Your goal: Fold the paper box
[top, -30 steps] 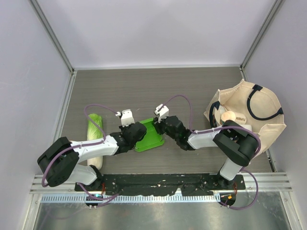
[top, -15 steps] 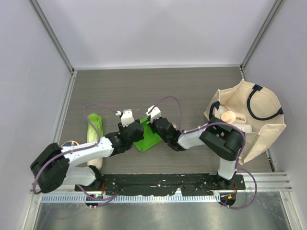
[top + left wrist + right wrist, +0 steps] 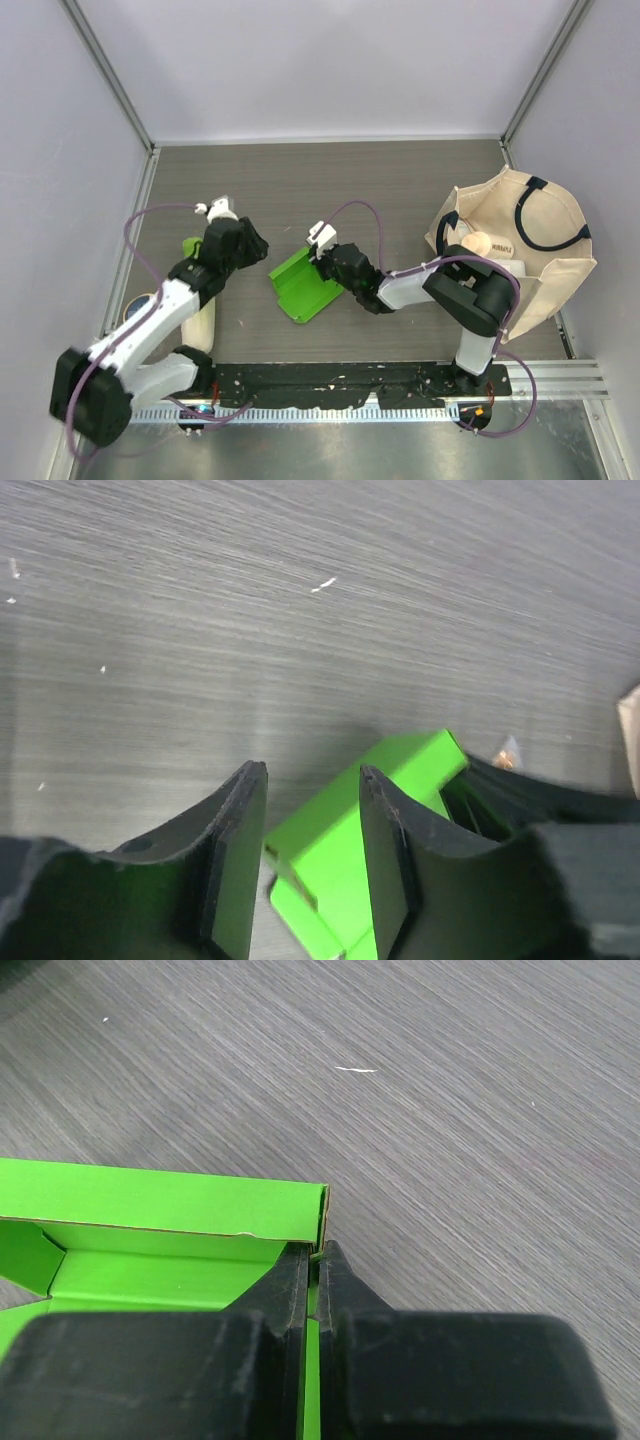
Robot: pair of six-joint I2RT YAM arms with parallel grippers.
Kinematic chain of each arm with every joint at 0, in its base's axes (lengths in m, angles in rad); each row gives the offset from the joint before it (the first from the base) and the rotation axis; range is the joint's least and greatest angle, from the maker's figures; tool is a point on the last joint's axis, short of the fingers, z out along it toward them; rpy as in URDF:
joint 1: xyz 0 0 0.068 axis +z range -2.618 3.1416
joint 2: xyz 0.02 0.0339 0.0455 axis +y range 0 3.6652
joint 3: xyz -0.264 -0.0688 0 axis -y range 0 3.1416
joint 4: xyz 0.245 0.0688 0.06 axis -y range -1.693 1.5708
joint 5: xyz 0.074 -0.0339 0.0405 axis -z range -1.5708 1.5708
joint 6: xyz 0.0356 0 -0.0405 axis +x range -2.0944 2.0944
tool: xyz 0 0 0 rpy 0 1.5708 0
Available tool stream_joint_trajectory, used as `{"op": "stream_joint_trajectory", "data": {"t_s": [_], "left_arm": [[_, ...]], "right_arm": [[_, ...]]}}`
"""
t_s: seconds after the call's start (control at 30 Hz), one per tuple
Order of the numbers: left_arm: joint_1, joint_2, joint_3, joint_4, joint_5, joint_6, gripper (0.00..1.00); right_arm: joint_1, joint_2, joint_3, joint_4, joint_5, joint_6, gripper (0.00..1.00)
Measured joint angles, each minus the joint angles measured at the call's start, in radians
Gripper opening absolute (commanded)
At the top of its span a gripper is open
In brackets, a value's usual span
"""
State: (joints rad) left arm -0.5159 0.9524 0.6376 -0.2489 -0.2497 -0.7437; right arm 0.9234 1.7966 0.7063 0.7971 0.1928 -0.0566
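One wall of the paper box (image 3: 303,283) is clamped by the right pincer (image 3: 313,1260); the left pincer (image 3: 312,780) is held parted, empty, well apart. The wall could be torn or miscreased if pulled unsupported.

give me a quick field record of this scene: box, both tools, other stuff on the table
paper box: bright green, partly folded, one wall standing, lying on the table
right tool: shut on a thin edge of the paper box
left tool: open, empty, off to the left of the box, not touching it
cabbage: far left, partly hidden
tote bag: beige, far right, top open
fold: not finished
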Motion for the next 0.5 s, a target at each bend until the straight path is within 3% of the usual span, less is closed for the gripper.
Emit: {"op": "stream_joint_trajectory", "data": {"t_s": [0.1, 0.23, 0.5], "left_arm": [[0.084, 0.227, 0.098, 0.014, 0.127, 0.018, 0.31], [0.095, 0.516, 0.208, 0.03, 0.285, 0.046, 0.21], [0.052, 0.645, 0.209, 0.084, 0.471, 0.048, 0.18]], "right_arm": [[-0.002, -0.005, -0.005, 0.0, -0.021, -0.006, 0.01], [-0.002, -0.005, -0.007, 0.003, -0.034, -0.013, 0.01], [-0.001, 0.0, -0.014, 0.026, -0.02, -0.013, 0.01]]}}
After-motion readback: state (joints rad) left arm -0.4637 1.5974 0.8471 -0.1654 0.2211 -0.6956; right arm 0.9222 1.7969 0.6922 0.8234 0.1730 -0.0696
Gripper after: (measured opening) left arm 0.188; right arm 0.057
